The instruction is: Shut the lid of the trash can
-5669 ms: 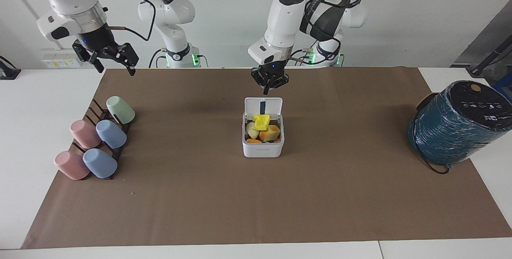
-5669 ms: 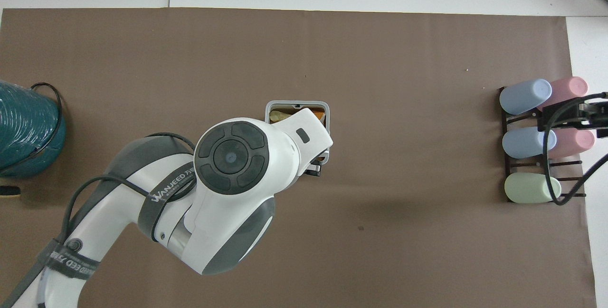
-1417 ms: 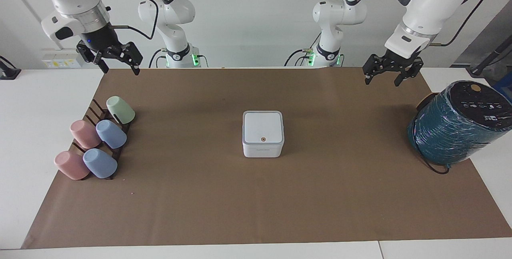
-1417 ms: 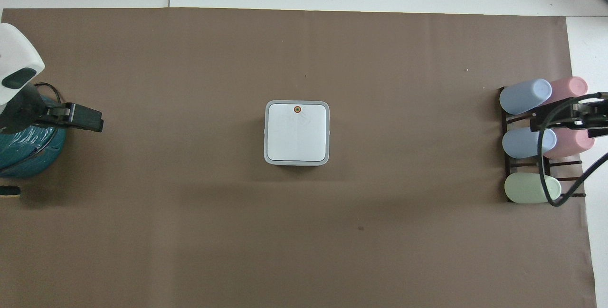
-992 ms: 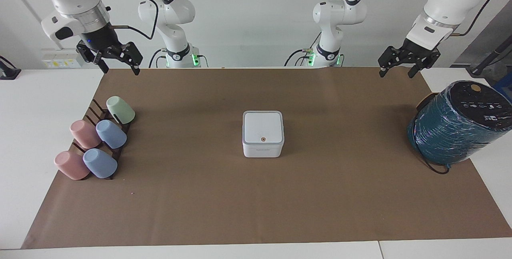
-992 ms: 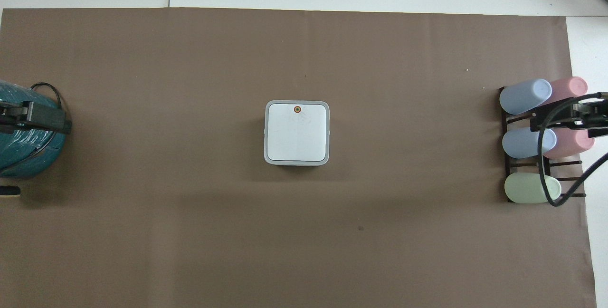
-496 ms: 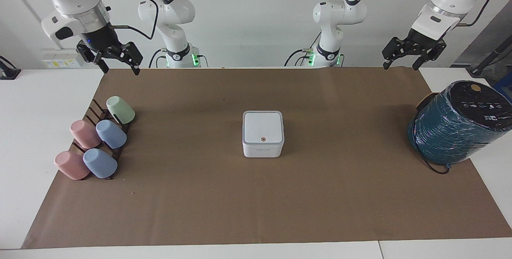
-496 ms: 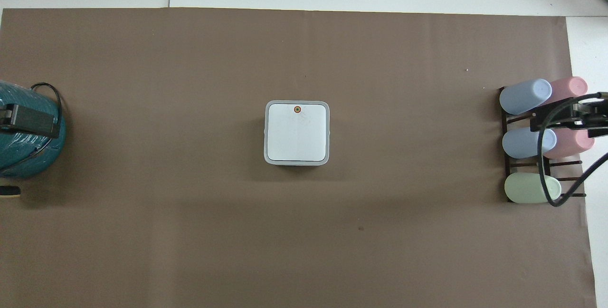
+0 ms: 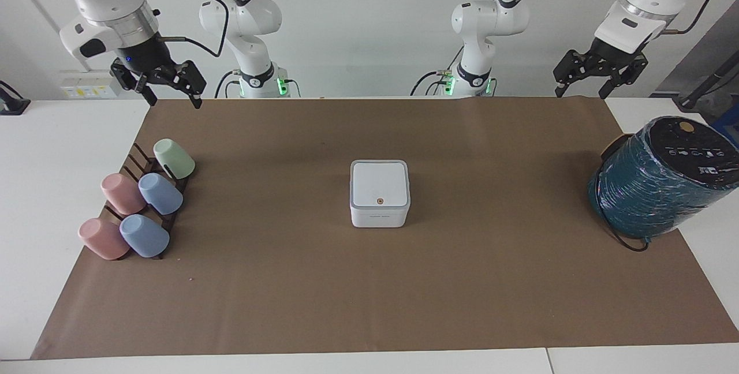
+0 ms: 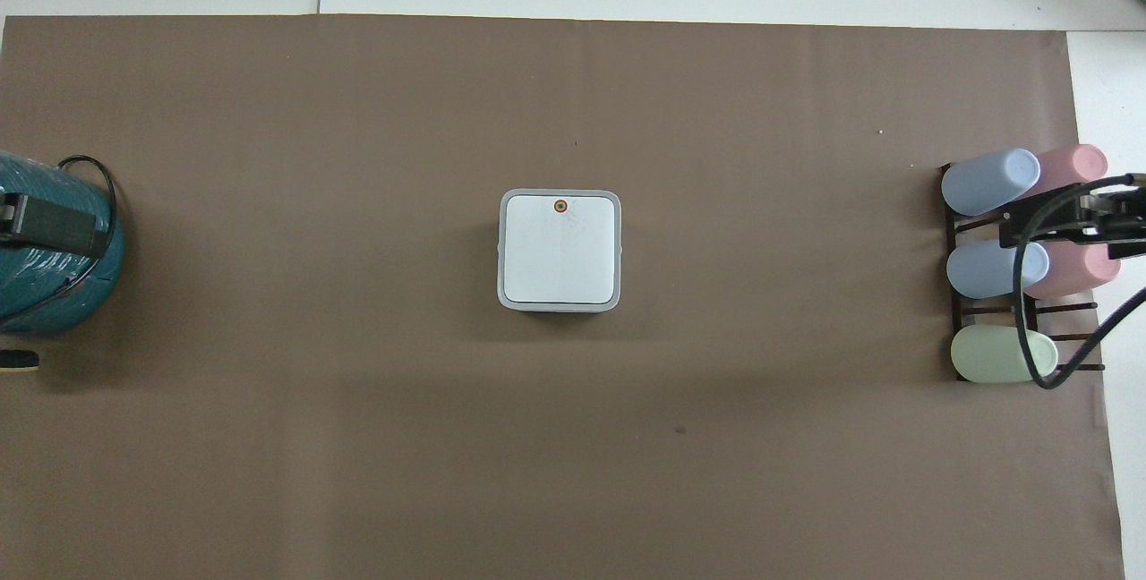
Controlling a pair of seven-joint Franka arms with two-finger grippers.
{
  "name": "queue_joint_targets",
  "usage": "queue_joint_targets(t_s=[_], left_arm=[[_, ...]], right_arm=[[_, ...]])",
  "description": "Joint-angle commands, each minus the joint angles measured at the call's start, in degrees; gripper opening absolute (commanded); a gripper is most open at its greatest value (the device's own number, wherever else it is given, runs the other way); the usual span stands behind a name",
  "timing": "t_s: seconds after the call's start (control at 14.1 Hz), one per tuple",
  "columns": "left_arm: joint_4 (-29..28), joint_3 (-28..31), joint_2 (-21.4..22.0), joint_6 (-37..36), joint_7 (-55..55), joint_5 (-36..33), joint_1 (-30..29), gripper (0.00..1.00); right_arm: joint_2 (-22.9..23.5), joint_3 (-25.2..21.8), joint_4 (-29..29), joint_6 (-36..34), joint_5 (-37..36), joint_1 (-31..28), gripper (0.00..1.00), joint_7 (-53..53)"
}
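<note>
The small white trash can (image 9: 379, 215) (image 10: 501, 251) stands in the middle of the brown mat. Its white lid (image 9: 379, 184) (image 10: 560, 249) with grey rim and orange dot lies flat and shut on top. My left gripper (image 9: 579, 94) is open and empty, raised high over the mat's edge at the left arm's end, well away from the can. One finger (image 10: 49, 224) of it shows in the overhead view. My right gripper (image 9: 171, 100) is open and empty, raised near the mat's corner at the right arm's end, where that arm waits.
A big teal wrapped cylinder with a black top (image 9: 664, 178) (image 10: 45, 267) stands at the left arm's end. A dark rack with several pastel cups (image 9: 141, 206) (image 10: 1021, 262) stands at the right arm's end. The brown mat (image 9: 369, 293) covers most of the table.
The left arm closed the lid, then drew back and up toward its own end of the table. In the last half second it rose only slightly. The right arm has not moved.
</note>
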State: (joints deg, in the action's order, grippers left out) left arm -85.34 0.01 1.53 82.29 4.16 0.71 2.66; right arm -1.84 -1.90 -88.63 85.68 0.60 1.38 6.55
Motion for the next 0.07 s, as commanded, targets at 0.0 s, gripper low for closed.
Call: queue_joint_targets(t_s=[0.0], left_arm=[[1.31,0.08,-0.21,-1.43,0.59,-1.24,0.24,1.00]], right_arm=[[-1.58,0.15,-1.99,1.24,0.81,-0.15,1.00,-0.66]])
